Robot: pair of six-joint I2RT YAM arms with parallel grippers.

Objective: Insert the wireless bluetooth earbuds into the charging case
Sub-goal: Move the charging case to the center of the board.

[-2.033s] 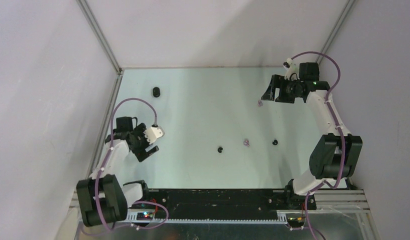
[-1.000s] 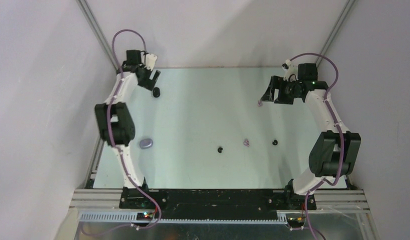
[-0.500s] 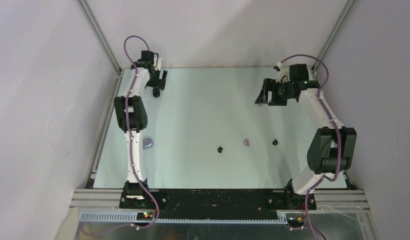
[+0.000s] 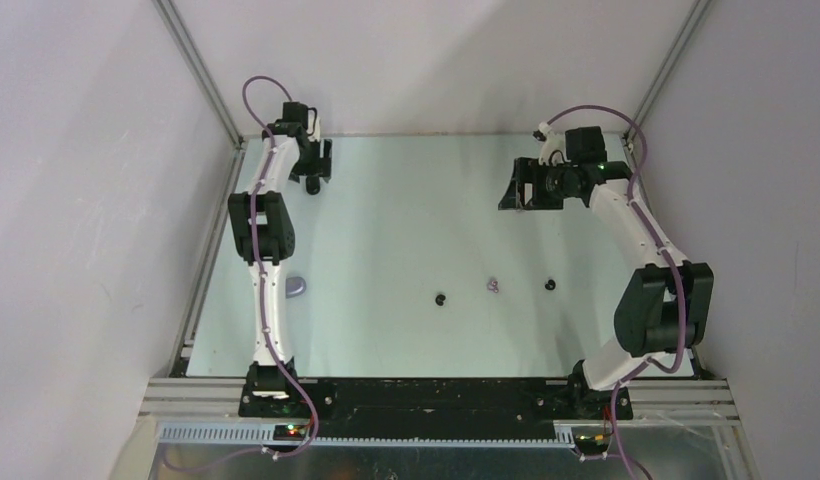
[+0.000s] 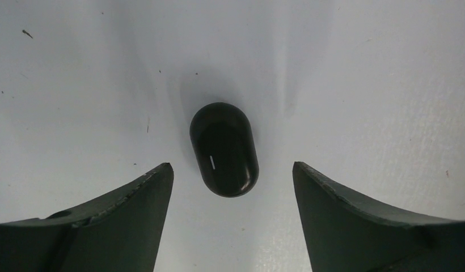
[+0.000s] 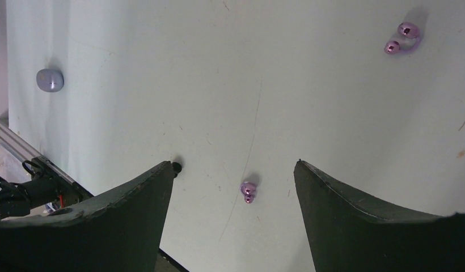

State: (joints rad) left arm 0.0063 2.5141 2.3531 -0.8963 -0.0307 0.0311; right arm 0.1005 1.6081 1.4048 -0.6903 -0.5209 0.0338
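We list: one black case (image 5: 223,148) between left gripper's (image 5: 231,165) open, empty fingers; two purple earbuds (image 6: 248,191) (image 6: 403,38) ahead of right gripper's (image 6: 235,163) open, empty fingers.

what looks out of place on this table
Nothing looks damaged, but a glossy black bud, a pale purple bud and a second black bud lie scattered loose, far from the closed black oval case at the far left.

Open surface (image 4: 386,220) spans the middle; only 3 earbuds (image 4: 494,285) dot its near part. A black case (image 5: 224,148) sits between the left hand's (image 5: 231,165) spread fingers, gaps either side.
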